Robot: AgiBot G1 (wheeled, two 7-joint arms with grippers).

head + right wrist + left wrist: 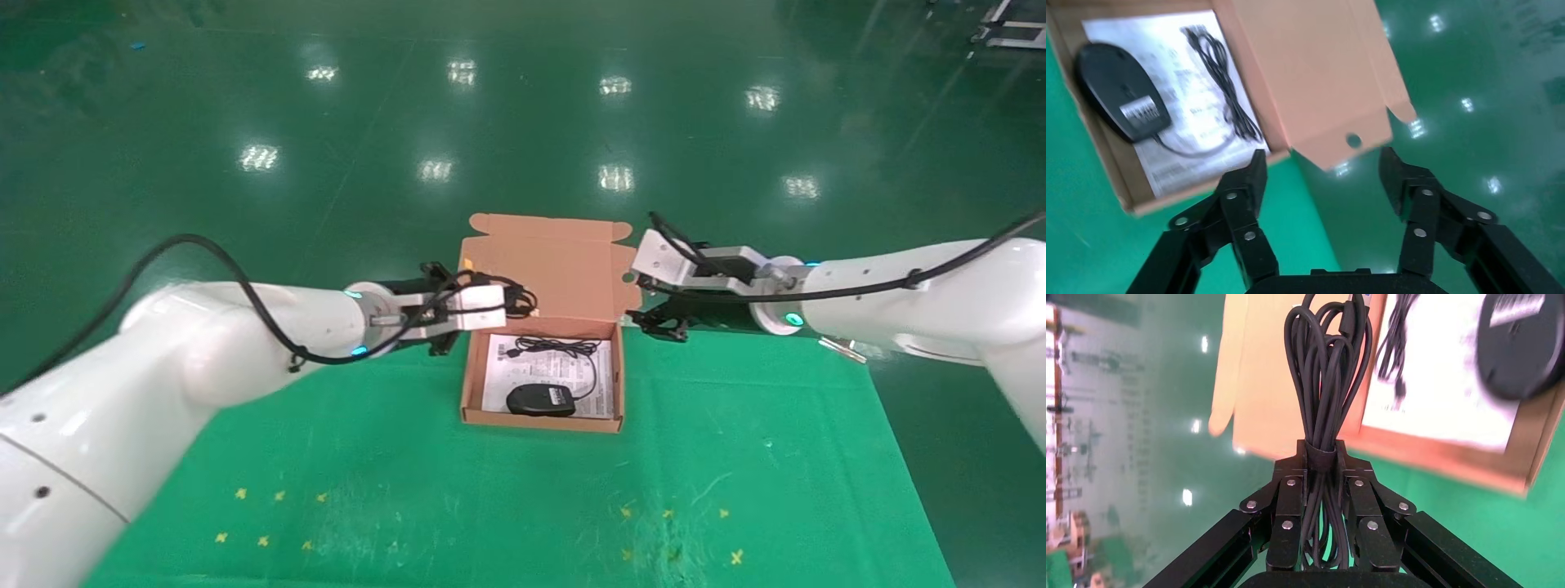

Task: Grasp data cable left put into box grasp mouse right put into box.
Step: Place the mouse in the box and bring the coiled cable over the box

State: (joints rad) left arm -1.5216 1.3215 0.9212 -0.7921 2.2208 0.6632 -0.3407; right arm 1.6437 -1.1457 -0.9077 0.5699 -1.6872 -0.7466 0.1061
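The box [472, 384] lies open at the table's middle, its flap lid [547, 269] standing up at the back. The black mouse [539, 400] lies upside down on the white sheet inside, its thin cord [560, 347] bunched behind it. My left gripper [500, 309] is over the box's back left corner, shut on the coiled black data cable [523, 300]. In the left wrist view the fingers [1288, 502] clamp the cable bundle [1327, 373] at its band. My right gripper [645, 321] is open and empty just right of the lid; it also shows in the right wrist view [1321, 177], with the mouse [1119, 92] beyond.
A green mat [523, 506] covers the table, with small yellow marks [270, 514] near the front. The table's back edge runs just behind the box, with the glossy green floor [523, 122] beyond it.
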